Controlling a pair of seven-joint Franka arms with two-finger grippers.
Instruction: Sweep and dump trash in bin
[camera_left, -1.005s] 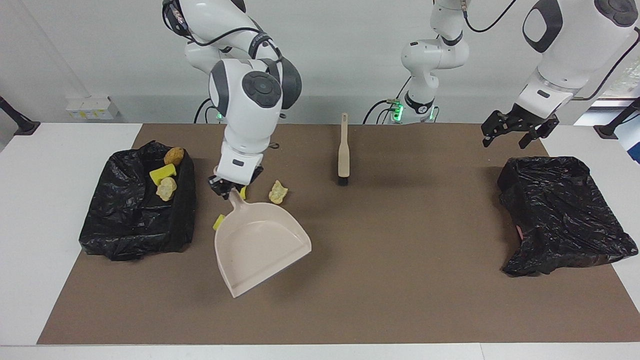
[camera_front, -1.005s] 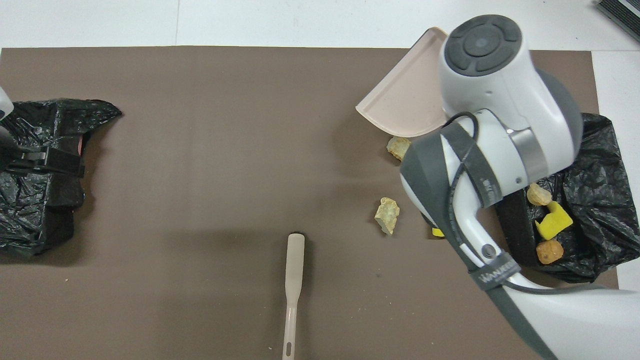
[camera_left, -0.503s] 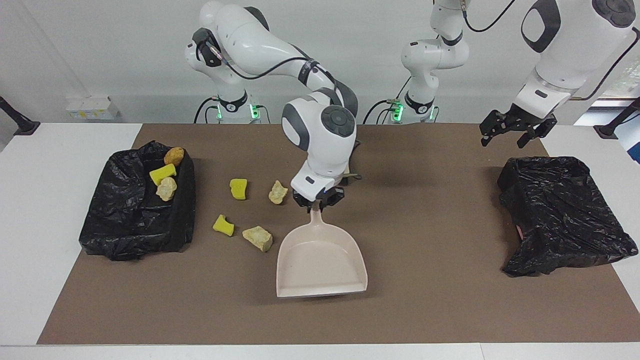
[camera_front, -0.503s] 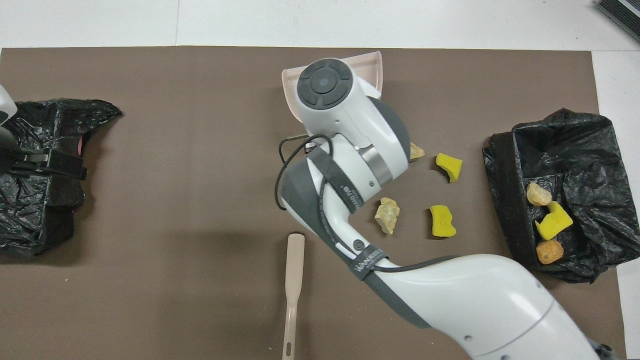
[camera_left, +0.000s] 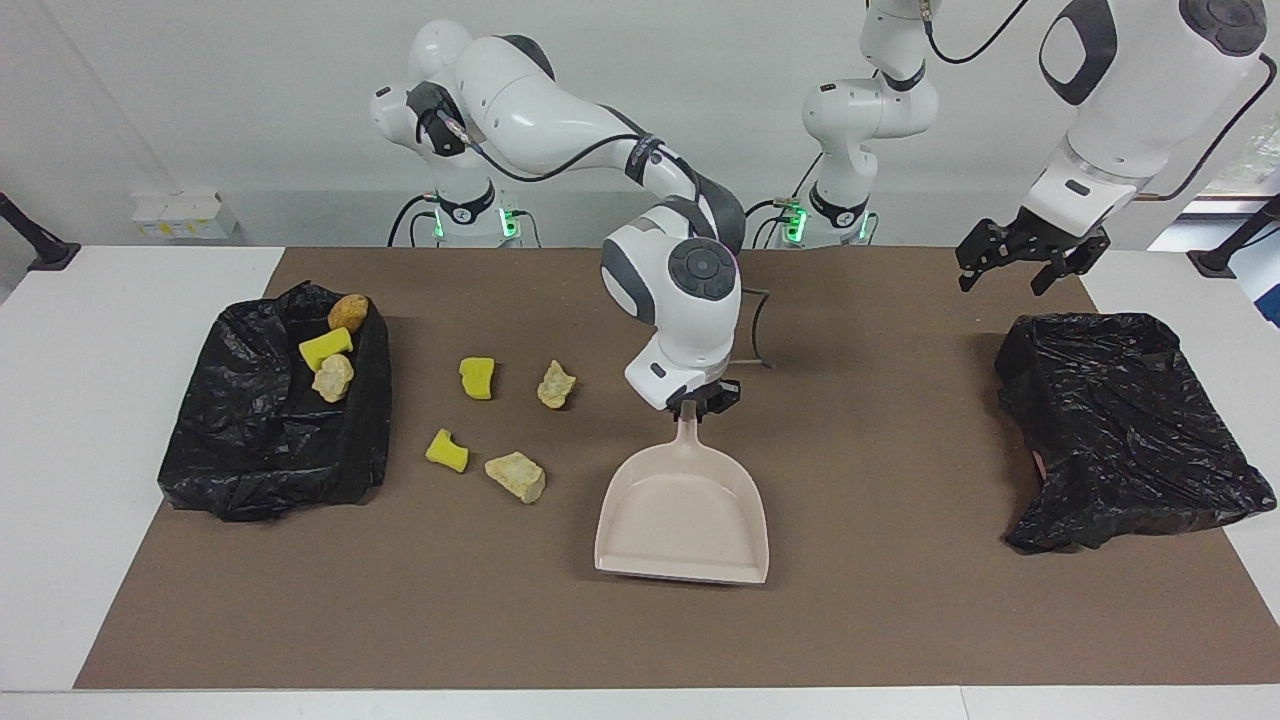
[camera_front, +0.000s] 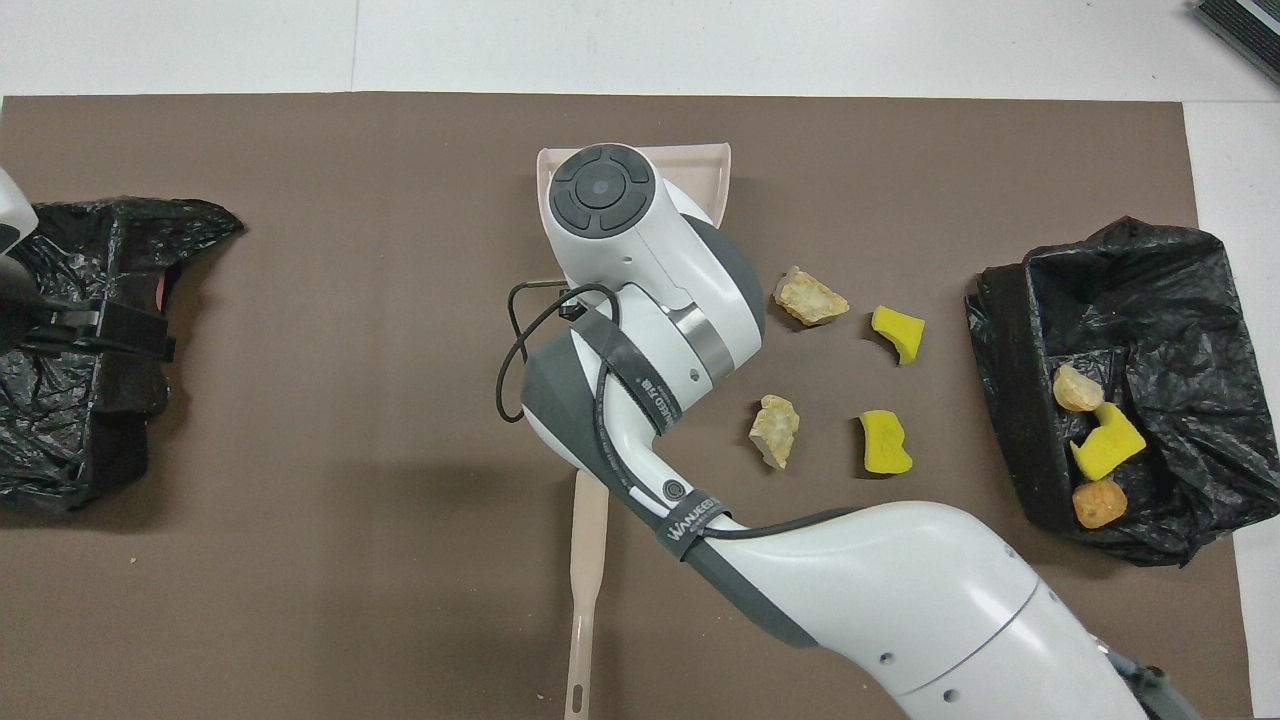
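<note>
Three bits of trash are already in the bin (camera_left: 270, 420) at the right arm's end of the table — a yellow sponge piece (camera_left: 325, 347), a pale lump (camera_left: 332, 377) and an orange-brown lump (camera_left: 347, 311). So part of the job looks done.

Four bits are not in yet. They lie on the brown mat (camera_left: 640, 640) between the bin and the dustpan (camera_left: 684, 515): two yellow sponge bits (camera_left: 477, 377) and two pale crumbly lumps (camera_left: 557, 385). One lump (camera_left: 516, 475) is just beside the dustpan.

The right gripper (camera_left: 697, 402) is clenched on the dustpan handle. The pan looks empty, and I cannot tell if it rests on the mat or hangs just over it. Its open mouth points away from the robots.

The brush (camera_front: 585, 590) lies on the mat close to the robots, and no gripper holds it. The left gripper (camera_left: 1020, 258) is spread wide and holds nothing — it waits in the air over the table, by the second black bag (camera_left: 1120, 430).

I think the four loose bits must be swept into the pan and tipped in the bin. The brush has to be picked up first.
</note>
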